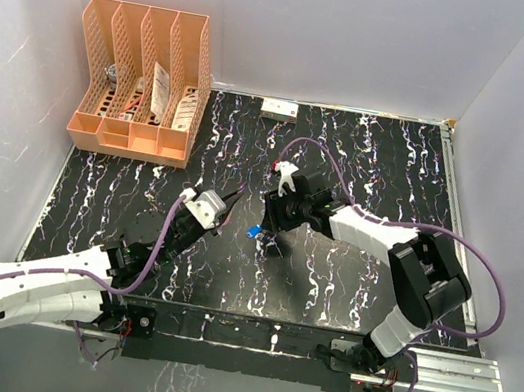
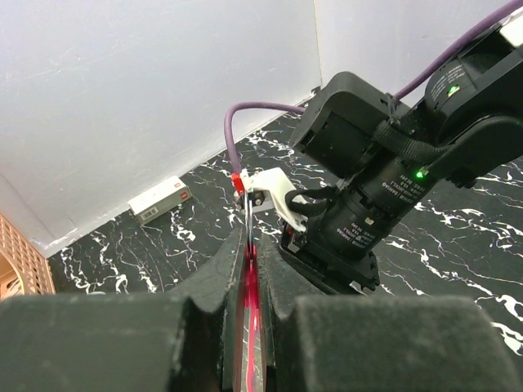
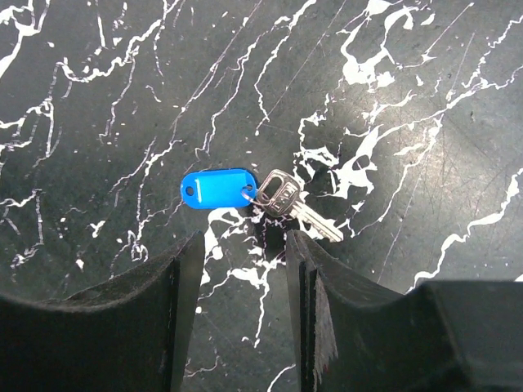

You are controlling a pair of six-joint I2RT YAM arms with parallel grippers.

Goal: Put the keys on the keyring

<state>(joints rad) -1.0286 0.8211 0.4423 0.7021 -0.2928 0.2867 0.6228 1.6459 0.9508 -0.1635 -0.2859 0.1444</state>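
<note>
As left end effector (image 2: 251, 258) clamps strap (image 2: 248, 327), right end effector (image 3: 243, 242) gapes over silvery key (image 3: 288, 202).

Keys (image 3: 274, 198) on table (image 3: 425, 98), near right pincer (image 3: 243, 241)

Your left arm (image 1: 33, 283) and right arm (image 1: 368, 230) both wear white shells over black joints, and you see a purple cable (image 2: 228, 139) trailing along each. Your right wrist (image 2: 368, 208) is a black ribbed cylinder with white lettering and small green lights (image 2: 420, 173). Your fingers (image 3: 98, 327) are matte black, thick and ridged
</note>
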